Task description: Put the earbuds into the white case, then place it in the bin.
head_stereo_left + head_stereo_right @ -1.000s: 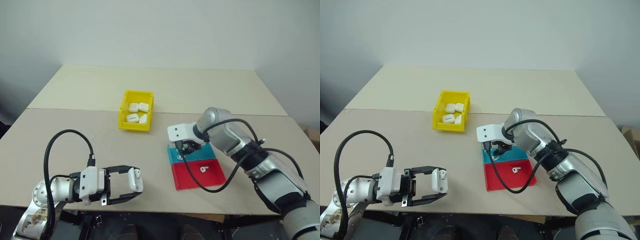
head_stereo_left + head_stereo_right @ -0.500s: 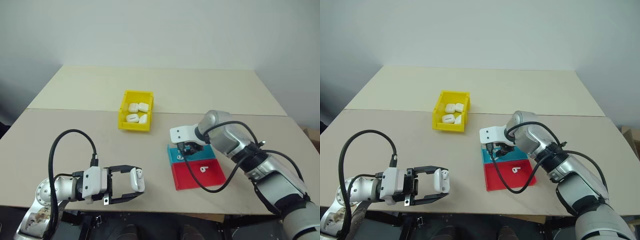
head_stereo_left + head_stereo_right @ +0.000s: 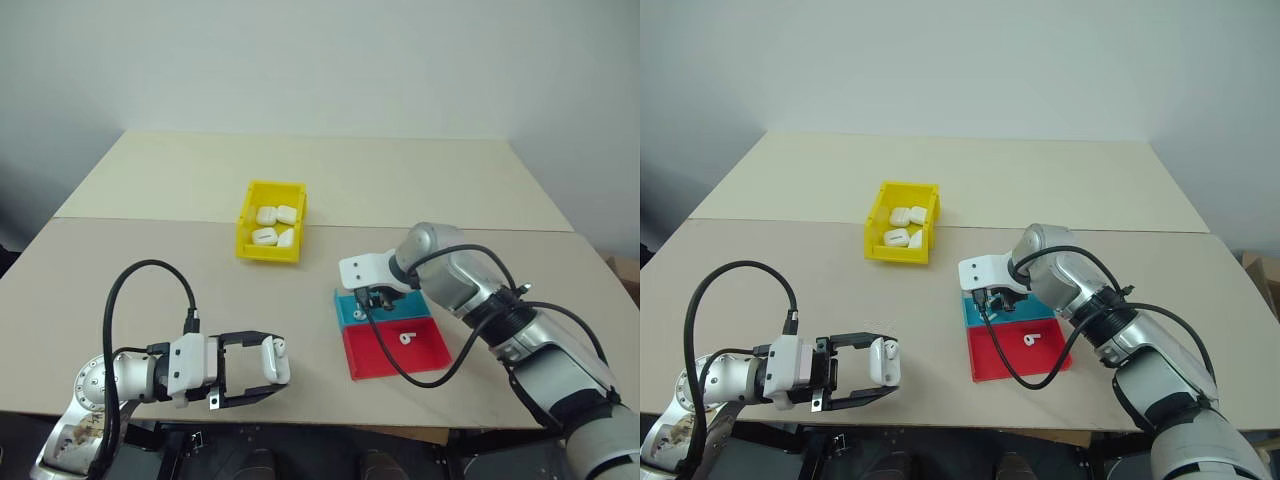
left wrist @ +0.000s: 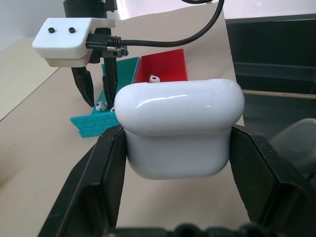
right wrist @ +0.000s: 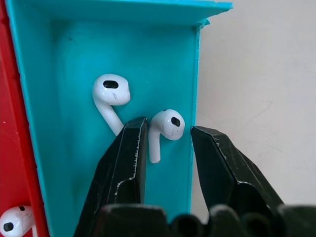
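Note:
My left gripper [image 3: 262, 370] is shut on the white case [image 4: 180, 128], holding it by its sides just above the table's near edge, lid open. My right gripper [image 5: 169, 127] points down into the blue tray [image 5: 69, 49]. It is open, with its fingers [image 5: 129, 148] on either side of one earbud [image 5: 167, 123]. A second earbud [image 5: 111, 94] lies just beside it in the same tray. Another earbud [image 3: 407, 338] rests in the red tray [image 3: 385, 362]. The yellow bin [image 3: 268, 254] stands farther back on the table, left of the trays.
Several white cases [image 3: 274, 226] lie in the yellow bin. The blue and red trays sit side by side, right of centre. A black cable loops from each wrist. A seam runs across the table under the bin.
Both arms stay where they were. The right gripper's fingers have drawn a little closer together over the blue tray.

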Robot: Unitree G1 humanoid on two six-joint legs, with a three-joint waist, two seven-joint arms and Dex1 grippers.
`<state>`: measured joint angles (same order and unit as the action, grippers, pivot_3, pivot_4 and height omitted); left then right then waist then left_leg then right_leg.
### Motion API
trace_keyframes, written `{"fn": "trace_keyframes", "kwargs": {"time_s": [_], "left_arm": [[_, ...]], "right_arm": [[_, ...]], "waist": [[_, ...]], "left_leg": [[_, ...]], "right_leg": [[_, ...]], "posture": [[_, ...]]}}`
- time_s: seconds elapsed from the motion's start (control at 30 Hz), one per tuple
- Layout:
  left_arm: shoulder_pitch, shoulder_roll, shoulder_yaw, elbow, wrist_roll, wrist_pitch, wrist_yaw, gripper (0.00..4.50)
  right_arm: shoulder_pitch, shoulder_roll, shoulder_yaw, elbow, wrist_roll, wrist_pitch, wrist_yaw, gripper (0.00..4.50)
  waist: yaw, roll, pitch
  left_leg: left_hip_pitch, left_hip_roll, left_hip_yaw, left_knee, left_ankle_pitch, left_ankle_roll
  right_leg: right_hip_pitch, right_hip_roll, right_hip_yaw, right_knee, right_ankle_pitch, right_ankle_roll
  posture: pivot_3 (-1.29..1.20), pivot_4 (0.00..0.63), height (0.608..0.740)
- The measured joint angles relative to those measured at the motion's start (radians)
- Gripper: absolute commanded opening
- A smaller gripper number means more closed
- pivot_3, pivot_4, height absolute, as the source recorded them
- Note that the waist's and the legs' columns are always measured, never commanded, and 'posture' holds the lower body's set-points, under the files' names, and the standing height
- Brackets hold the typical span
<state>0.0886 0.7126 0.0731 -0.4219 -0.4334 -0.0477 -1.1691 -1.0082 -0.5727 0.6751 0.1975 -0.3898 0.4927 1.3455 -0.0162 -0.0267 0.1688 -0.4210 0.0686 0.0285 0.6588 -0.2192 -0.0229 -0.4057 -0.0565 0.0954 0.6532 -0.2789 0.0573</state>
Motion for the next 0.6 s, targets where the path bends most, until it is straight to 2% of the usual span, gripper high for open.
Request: {"fn": "trace_keyframes", "kwargs": {"time_s": [0.6], "left_arm": [[0.0, 0.0, 0.0, 0.0, 0.0, 0.0, 0.005, 2.82]], "right_arm": [[0.021, -0.016, -0.001, -0.033, -0.003, -0.049, 0.007, 1.79]], "waist": [[0.0, 0.0, 0.0]], "left_leg": [[0.001, 0.0, 0.0, 0.0, 0.0, 0.0]], "right_leg": [[0.0, 0.0, 0.0, 0.002, 0.0, 0.0]], "posture": [[0.0, 0.15, 0.74]]}}
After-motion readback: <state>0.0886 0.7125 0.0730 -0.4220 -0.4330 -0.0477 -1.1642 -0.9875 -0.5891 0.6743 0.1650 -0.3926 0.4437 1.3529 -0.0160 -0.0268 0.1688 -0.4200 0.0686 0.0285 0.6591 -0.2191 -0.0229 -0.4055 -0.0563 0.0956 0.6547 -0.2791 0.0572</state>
